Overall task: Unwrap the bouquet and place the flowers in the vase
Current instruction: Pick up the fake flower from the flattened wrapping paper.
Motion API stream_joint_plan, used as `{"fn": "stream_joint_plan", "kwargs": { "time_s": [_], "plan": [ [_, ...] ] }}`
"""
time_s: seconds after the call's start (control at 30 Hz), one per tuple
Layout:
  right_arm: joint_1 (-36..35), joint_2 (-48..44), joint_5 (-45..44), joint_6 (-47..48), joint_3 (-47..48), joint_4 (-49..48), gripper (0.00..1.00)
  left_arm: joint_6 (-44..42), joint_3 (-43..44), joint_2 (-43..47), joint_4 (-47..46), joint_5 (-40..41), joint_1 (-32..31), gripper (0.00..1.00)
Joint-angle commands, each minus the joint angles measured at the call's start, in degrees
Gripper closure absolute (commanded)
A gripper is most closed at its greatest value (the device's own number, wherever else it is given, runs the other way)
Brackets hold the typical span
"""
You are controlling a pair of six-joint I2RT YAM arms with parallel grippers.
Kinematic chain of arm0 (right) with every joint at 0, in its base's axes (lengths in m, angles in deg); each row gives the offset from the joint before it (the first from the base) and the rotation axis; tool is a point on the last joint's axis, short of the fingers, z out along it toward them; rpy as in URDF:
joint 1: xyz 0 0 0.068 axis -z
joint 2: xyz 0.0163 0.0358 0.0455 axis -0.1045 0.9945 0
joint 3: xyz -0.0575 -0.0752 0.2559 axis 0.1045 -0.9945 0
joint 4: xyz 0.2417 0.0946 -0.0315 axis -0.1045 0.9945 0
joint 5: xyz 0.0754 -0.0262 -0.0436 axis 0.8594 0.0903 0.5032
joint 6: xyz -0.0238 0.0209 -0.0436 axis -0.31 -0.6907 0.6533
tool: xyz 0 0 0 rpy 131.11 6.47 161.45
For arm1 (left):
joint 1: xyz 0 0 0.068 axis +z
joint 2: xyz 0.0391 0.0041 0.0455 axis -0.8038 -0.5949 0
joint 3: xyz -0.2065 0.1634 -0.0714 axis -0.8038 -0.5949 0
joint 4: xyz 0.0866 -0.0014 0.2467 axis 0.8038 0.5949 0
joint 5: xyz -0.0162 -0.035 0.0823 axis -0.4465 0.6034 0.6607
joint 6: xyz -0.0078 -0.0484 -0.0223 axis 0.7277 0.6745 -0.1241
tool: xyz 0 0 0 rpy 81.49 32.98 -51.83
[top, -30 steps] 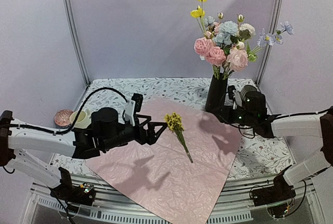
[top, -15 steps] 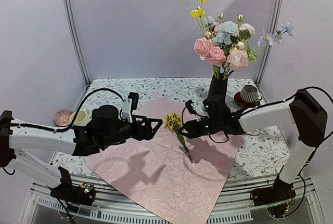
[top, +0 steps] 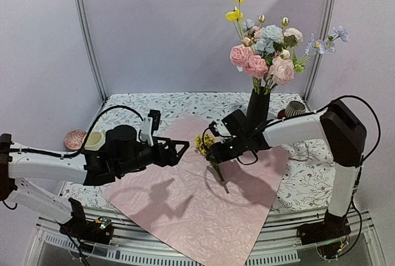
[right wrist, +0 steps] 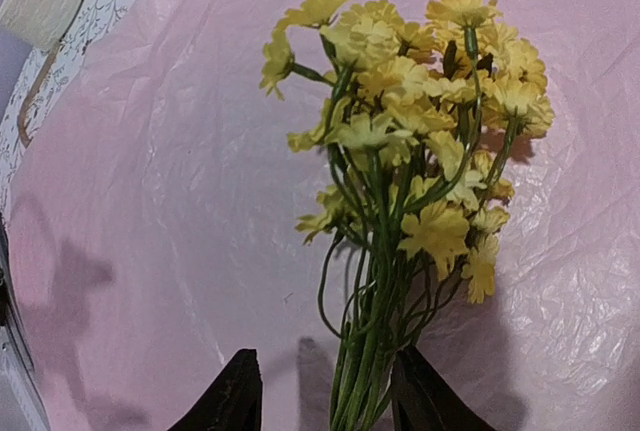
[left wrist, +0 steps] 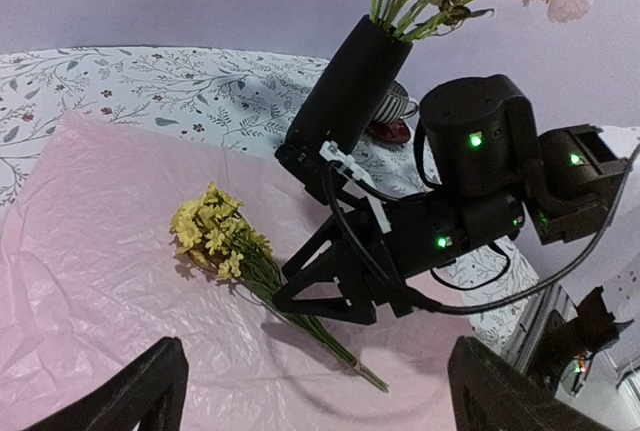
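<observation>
Straddling the stems of the yellow sprig [right wrist: 400, 151] on pink wrapping paper [top: 185, 210] mid-bench [top: 308, 186], the right end effector [right wrist: 325, 391] stands partly open; it should close squarely on all stems. Left end effector [top: 179, 150] hovers wide. Black vase [top: 257, 110] stands near the back edge.

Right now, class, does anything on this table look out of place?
Yes: one small sprig of yellow artificial flowers lies flat on the crinkled pink wrapping paper, while the other blooms stand in the tall black vase.
</observation>
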Motion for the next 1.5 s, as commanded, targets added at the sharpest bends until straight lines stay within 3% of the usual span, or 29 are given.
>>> {"fn": "stream_joint_plan", "kwargs": {
  "time_s": [0.0,0.4,0.67,0.93,1.1,1.2,1.33,1.47],
  "plan": [
    [-0.4,3.1,-2.4,0.9,4.7,4.8,0.54,0.1,-1.5,1.9,0.0,-0.1,0.9,0.08],
    [-0.4,6.7,-4.4,1.9,9.4,8.3,0.59,0.1,-3.8,4.2,-0.1,0.2,1.8,0.08],
    [-0.4,7.1,-4.0,2.1,10.4,8.7,0.68,0.0,-4.9,5.7,0.1,0.1,2.6,0.08],
    [-0.5,9.1,-5.3,2.4,12.2,10.6,0.62,0.0,-5.4,6.5,0.2,0.0,3.0,0.08],
    [-0.4,9.2,-3.5,2.7,12.2,10.0,0.72,0.0,-5.8,7.0,0.3,-0.1,3.2,0.07],
    [-0.4,8.2,-2.9,2.8,12.1,9.3,0.89,0.0,-5.8,7.3,0.4,-0.1,3.3,0.08],
    [-0.5,2.1,-3.1,3.2,8.7,5.1,0.96,-0.1,-5.9,7.9,1.0,0.1,3.5,0.07],
    [-0.5,-7.5,-6.3,3.0,0.0,-3.6,0.95,-0.2,-5.8,8.5,1.3,0.2,3.6,0.08]
  ]
}}
